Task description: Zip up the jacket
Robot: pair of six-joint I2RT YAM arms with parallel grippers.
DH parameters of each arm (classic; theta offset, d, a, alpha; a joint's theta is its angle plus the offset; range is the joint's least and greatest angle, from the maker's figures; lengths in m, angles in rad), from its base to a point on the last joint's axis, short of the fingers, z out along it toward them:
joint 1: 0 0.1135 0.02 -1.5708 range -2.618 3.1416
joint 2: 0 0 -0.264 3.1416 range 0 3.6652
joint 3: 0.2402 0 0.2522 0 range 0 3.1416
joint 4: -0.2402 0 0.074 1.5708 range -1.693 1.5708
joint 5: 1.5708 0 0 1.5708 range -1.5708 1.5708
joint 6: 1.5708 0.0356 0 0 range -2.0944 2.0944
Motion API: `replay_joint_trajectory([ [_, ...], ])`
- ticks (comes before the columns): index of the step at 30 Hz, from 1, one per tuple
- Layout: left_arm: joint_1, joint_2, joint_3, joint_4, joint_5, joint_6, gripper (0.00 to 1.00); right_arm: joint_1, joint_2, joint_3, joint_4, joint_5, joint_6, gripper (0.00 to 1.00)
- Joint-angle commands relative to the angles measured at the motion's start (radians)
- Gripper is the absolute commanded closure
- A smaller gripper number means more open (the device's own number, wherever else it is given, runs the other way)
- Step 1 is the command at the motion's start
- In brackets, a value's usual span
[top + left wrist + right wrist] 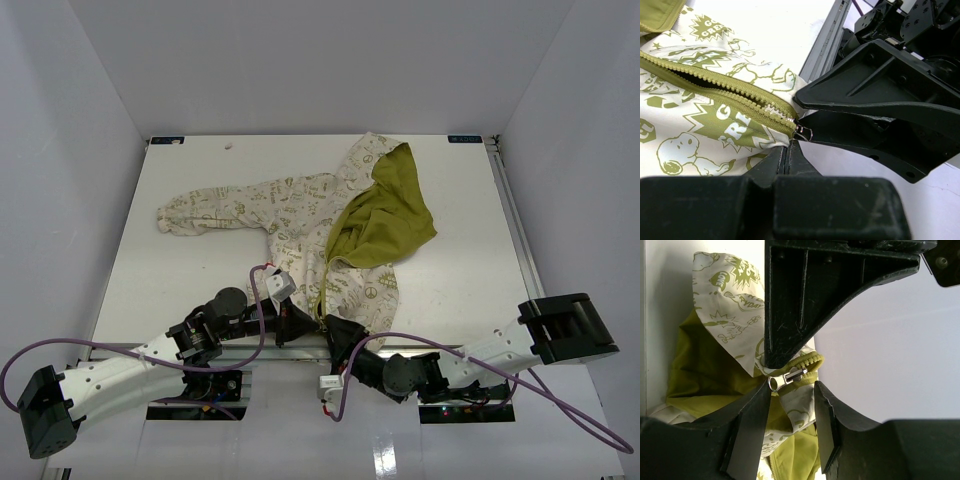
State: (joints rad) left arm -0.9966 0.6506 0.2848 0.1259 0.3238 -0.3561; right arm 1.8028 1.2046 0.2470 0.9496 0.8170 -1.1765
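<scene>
You had hardly any zip closed at this point. The jacket (300, 210) lay flat on the table (450, 290), hood (385, 215) to the far right and one sleeve out to the left. Its hem was at the near edge, between both arms.

Your left gripper (786, 152) was clenched on the hem just beside the zipper's bottom end. Your right gripper (792, 390) had its jaws part-way apart around the slider (787, 378); I cannot tell whether they pressed on it.

The slider sat at the very bottom with only a short stretch meshed beside it. Beyond that the teeth (705, 80) gaped open. By my reading the two sides were joined, and the whole pull toward the collar was left to do.
</scene>
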Motion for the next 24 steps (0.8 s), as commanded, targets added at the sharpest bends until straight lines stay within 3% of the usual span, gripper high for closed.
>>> replay_joint_trajectory([
  [1,0.003,-0.009,0.0,0.003,-0.005,0.011,1.0,0.012,-0.026,0.038,0.028,0.007,0.026,0.53],
  [10,0.003,-0.009,-0.001,0.005,0.0,0.012,1.0,0.013,-0.028,0.037,0.029,-0.001,0.038,0.53],
  [24,0.003,-0.011,-0.001,0.006,0.001,0.012,1.0,0.013,0.004,0.044,0.065,0.002,0.017,0.63],
])
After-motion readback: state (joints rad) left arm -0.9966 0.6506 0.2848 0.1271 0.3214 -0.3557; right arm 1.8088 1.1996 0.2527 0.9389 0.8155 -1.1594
